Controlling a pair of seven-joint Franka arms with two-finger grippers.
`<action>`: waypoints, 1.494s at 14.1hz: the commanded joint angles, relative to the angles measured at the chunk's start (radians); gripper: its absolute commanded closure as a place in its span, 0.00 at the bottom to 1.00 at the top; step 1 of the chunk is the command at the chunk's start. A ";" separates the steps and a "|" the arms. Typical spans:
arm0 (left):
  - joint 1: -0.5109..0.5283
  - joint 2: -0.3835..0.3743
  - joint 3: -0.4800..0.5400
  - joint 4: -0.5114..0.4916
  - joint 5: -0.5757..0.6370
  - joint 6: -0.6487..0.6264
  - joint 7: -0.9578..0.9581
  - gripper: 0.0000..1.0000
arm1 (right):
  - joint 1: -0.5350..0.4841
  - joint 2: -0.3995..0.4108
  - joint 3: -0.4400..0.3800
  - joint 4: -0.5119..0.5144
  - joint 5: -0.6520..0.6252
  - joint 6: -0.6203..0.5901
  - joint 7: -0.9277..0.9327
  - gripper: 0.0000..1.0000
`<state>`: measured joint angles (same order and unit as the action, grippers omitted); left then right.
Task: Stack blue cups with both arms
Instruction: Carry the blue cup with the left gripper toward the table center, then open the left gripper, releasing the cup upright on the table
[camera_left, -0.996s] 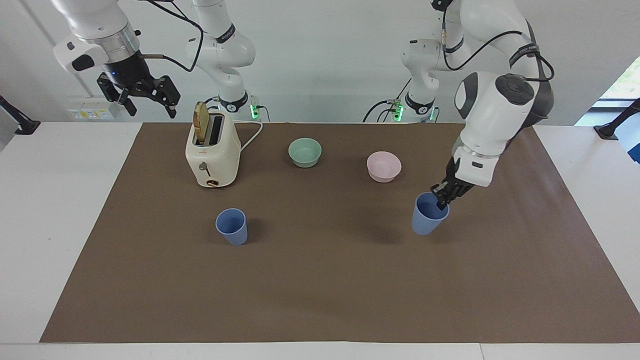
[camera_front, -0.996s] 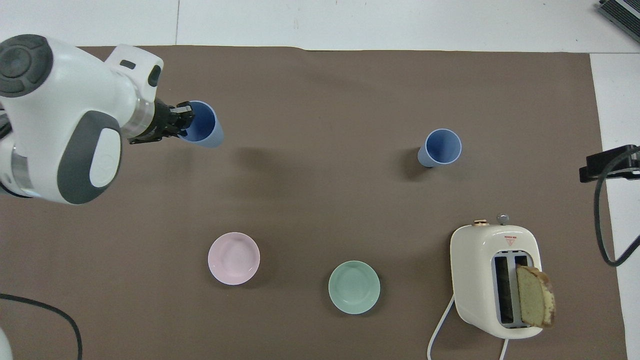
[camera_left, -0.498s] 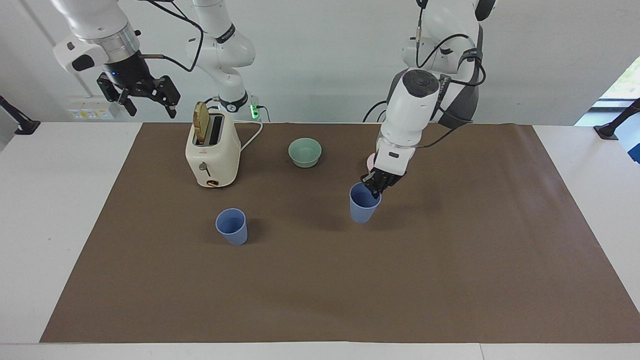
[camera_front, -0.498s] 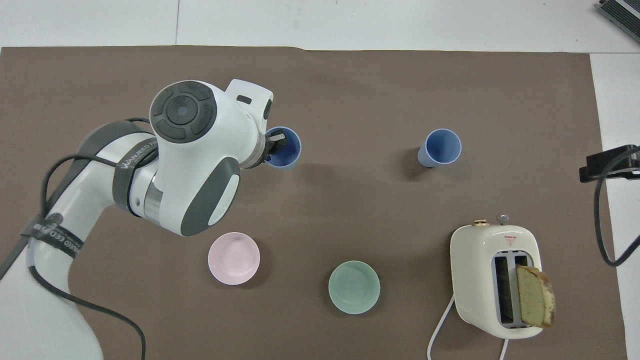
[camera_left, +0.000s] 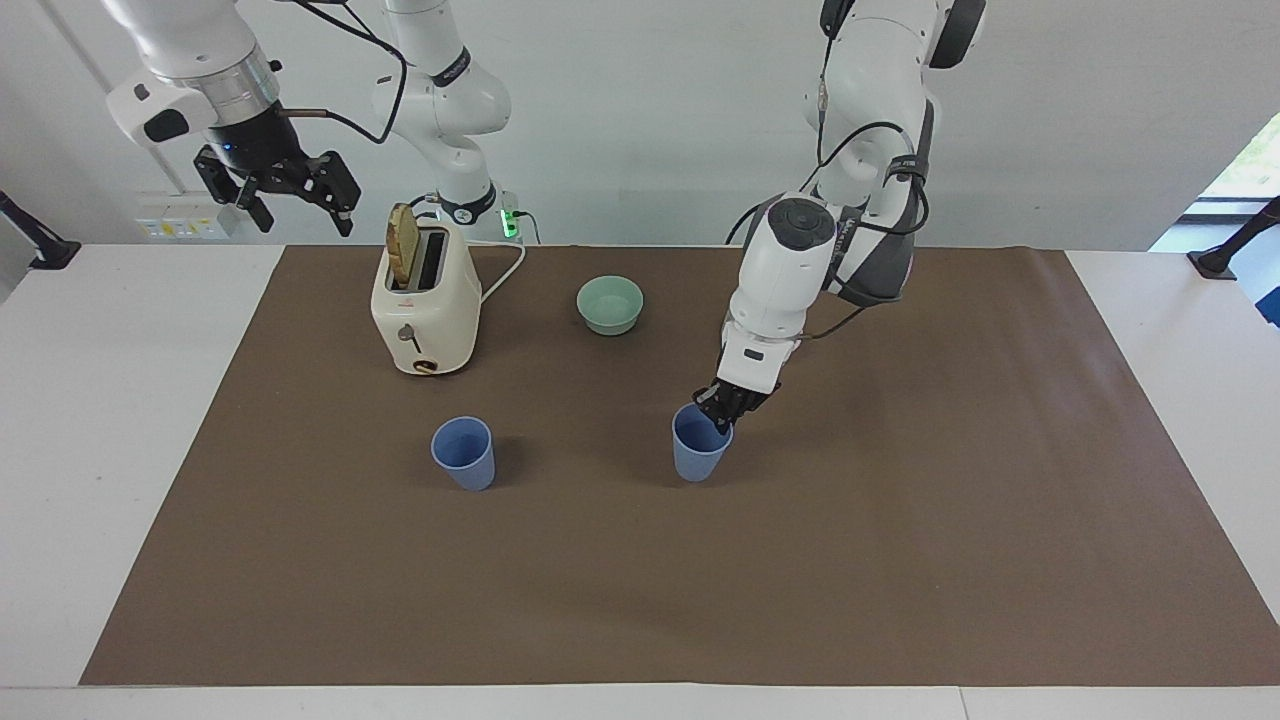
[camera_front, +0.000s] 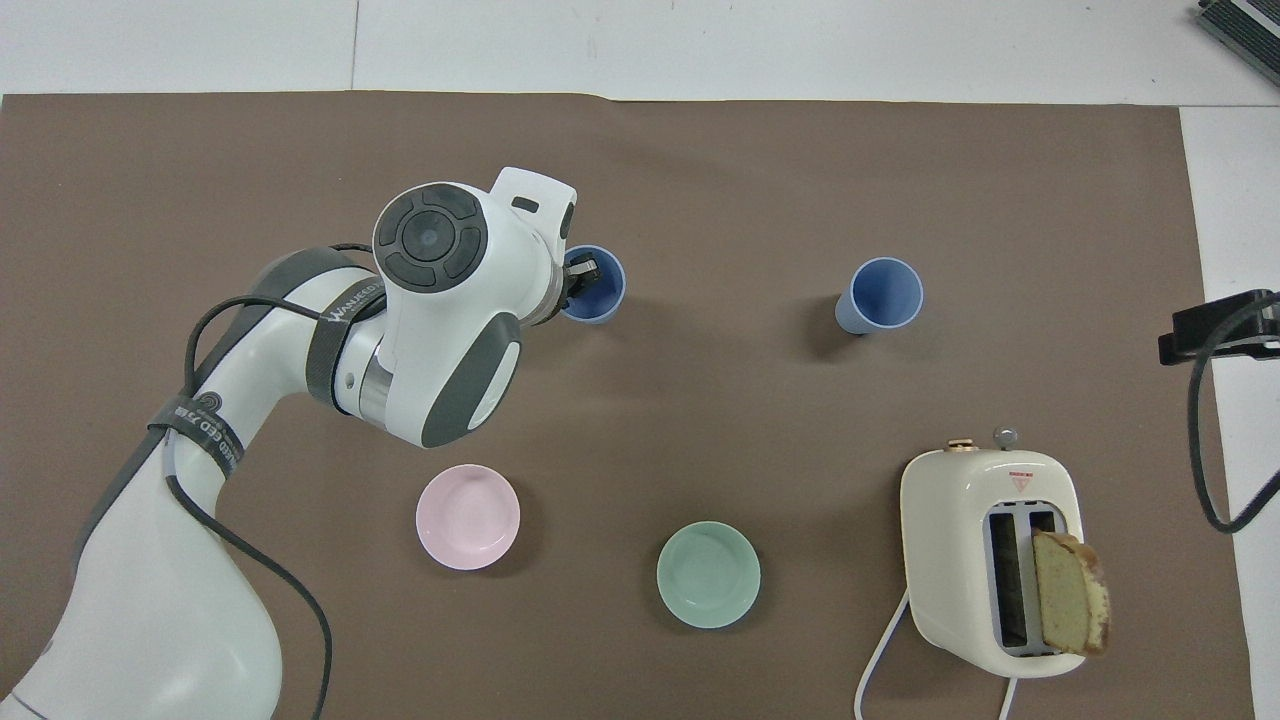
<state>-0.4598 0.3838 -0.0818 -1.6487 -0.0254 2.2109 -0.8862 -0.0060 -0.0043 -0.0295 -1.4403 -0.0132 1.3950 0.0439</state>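
One blue cup stands upright on the brown mat, farther from the robots than the toaster. The other blue cup is upright near the mat's middle, at or just above its surface. My left gripper is shut on that cup's rim, one finger inside and one outside. My right gripper hangs open and empty high over the right arm's end of the table, beside the toaster. Only its edge shows in the overhead view.
A cream toaster with a bread slice sticking up stands nearer the robots, its cord trailing back. A pale green bowl and a pale pink bowl sit nearer the robots; my left arm hides the pink bowl in the facing view.
My left arm has carried its blue cup from the left arm's end of the mat toward the middle, closer to the other cup, and a little lower. The right arm has not moved.
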 joint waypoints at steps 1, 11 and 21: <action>-0.010 0.007 0.010 0.004 0.038 0.007 -0.019 1.00 | -0.008 -0.005 0.003 -0.006 0.010 0.009 -0.012 0.00; -0.037 0.023 0.008 -0.022 0.052 0.003 -0.019 1.00 | -0.006 -0.005 0.003 -0.006 0.010 0.012 -0.012 0.00; -0.027 -0.039 0.022 0.038 0.055 -0.109 -0.010 0.00 | -0.003 -0.005 0.005 -0.015 0.010 0.038 -0.013 0.00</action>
<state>-0.4803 0.3896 -0.0790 -1.6324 0.0047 2.1675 -0.8862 -0.0054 -0.0042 -0.0268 -1.4416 -0.0132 1.4146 0.0439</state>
